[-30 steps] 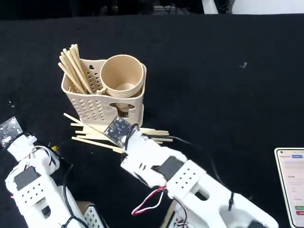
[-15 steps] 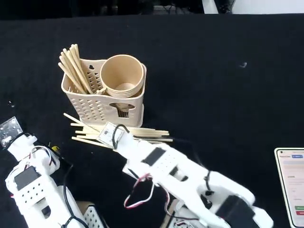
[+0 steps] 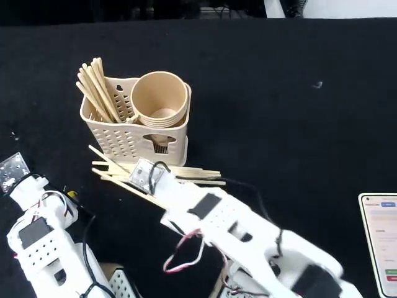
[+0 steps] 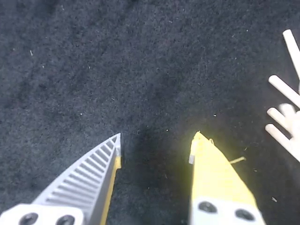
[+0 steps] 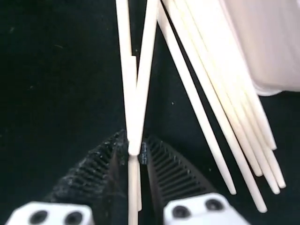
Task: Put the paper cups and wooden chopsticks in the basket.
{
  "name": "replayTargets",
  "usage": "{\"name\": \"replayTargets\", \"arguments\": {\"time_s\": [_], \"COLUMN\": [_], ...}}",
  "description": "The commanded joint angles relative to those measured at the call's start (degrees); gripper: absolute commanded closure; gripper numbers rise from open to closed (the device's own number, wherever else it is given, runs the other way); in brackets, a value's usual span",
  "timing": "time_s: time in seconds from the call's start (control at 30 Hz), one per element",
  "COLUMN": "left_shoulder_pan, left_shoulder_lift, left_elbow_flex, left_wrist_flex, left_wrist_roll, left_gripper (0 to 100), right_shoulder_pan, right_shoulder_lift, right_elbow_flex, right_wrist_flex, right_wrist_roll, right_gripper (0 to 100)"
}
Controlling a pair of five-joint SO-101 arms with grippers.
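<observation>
- Right gripper (image 5: pixel 133 144) has swung its chopsticks (image 5: pixel 137 84) askew of the loose pile (image 3: pixel 201 175) on the tabletop (image 3: pixel 298 124).
- It is clamped on a pair — long axis straight out from the jaws, basket (image 3: pixel 124 139) just beside their far ends.
- Left gripper (image 4: pixel 157 137) gapes — farther off.

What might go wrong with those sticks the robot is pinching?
The right gripper holds two chopsticks splayed in a V, so one may twist loose and drop. Lifting them may also snag the loose chopsticks beside them or bump the basket, which stands very near.
</observation>
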Motion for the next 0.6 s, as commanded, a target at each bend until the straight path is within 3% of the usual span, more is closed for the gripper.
{"name": "replayTargets", "arguments": {"time_s": [0.0,0.37,0.57], "left_shoulder_pan": [0.48,0.48,0.48], "left_shoulder_lift": [-0.88,-0.88,-0.88], "left_elbow_flex": [-0.40,-0.40,-0.40], "left_wrist_flex": [-0.70,-0.79,-0.79], "left_wrist_roll": [0.00,0.00,0.00], "left_gripper": [76,76,76], "right_shoulder_pan": [-0.70,-0.70,-3.78], "right_shoulder_lift": [-12.70,-47.08,-52.00], "right_elbow_flex": [1.36,2.68,-3.03], "right_wrist_flex": [4.31,13.54,10.37], "right_wrist_roll": [0.00,-0.09,-0.09], "right_gripper": [98.8,98.8,98.8]}}
